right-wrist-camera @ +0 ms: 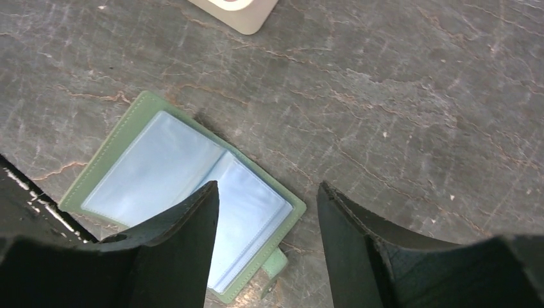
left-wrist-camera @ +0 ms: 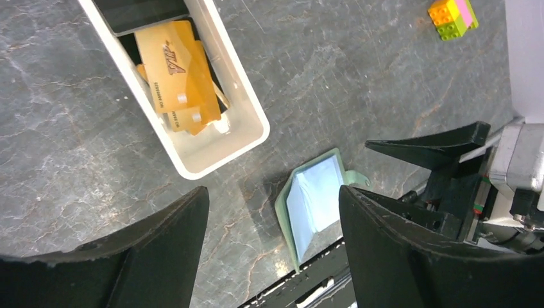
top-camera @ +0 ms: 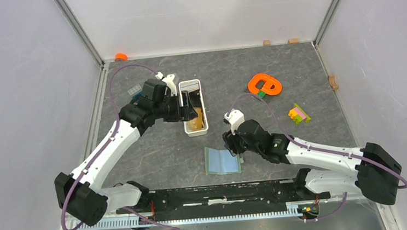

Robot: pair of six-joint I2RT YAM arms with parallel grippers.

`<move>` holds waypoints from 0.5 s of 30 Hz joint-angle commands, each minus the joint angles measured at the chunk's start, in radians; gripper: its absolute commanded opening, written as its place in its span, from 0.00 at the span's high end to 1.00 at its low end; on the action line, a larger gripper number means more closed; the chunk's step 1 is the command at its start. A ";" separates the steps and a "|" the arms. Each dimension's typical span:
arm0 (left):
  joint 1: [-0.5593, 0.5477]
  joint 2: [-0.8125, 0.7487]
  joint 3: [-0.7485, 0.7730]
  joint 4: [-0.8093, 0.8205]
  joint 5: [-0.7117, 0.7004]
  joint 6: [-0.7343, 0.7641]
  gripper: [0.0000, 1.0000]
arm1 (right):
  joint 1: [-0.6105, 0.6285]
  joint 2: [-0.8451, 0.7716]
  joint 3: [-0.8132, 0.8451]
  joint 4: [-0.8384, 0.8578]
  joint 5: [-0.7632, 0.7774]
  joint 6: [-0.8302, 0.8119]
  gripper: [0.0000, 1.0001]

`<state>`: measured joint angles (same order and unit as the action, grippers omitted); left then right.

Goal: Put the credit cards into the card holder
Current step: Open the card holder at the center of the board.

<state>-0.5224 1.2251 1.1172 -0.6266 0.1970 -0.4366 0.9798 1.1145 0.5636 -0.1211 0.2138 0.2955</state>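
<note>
The card holder (top-camera: pixel 223 160) lies open on the grey table, pale blue inside up (right-wrist-camera: pixel 160 167), sage-green rim and snap tab showing (left-wrist-camera: pixel 317 199). The credit cards lie in the long white tray (top-camera: pixel 192 88): tan ones (left-wrist-camera: pixel 176 67) on top, a black one (left-wrist-camera: pixel 138 13) at the far end. My left gripper (top-camera: pixel 190 113) hangs open over the tray's near end, nothing between its fingers (left-wrist-camera: pixel 272 199). My right gripper (top-camera: pixel 236 148) stands open and empty just above the holder's right edge (right-wrist-camera: pixel 268 189).
An orange ring-shaped toy (top-camera: pixel 265 84) and a stack of coloured bricks (top-camera: pixel 298 113) lie at the right back. An orange cap (top-camera: pixel 121 56) sits at the back left corner. The arms' base rail (top-camera: pixel 224 193) runs just below the holder.
</note>
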 commanded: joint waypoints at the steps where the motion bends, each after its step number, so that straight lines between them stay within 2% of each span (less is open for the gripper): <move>1: 0.003 -0.013 -0.056 0.021 0.157 0.065 0.22 | 0.000 0.027 0.030 0.065 -0.093 -0.021 0.39; 4: 0.002 -0.052 -0.165 0.091 0.189 0.031 0.23 | 0.002 0.050 -0.021 0.128 -0.178 0.014 0.45; 6: 0.004 -0.079 -0.200 0.085 0.129 0.032 0.22 | 0.004 0.076 -0.052 0.208 -0.237 0.045 0.47; 10: 0.010 -0.094 -0.154 0.036 0.004 0.063 0.21 | 0.026 0.140 -0.079 0.323 -0.318 0.088 0.51; 15: 0.023 -0.024 -0.083 0.033 -0.011 0.082 0.22 | 0.050 0.225 -0.063 0.346 -0.289 0.116 0.55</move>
<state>-0.5102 1.1725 0.9535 -0.6144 0.2203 -0.4099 1.0107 1.2964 0.4835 0.1303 -0.0654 0.3702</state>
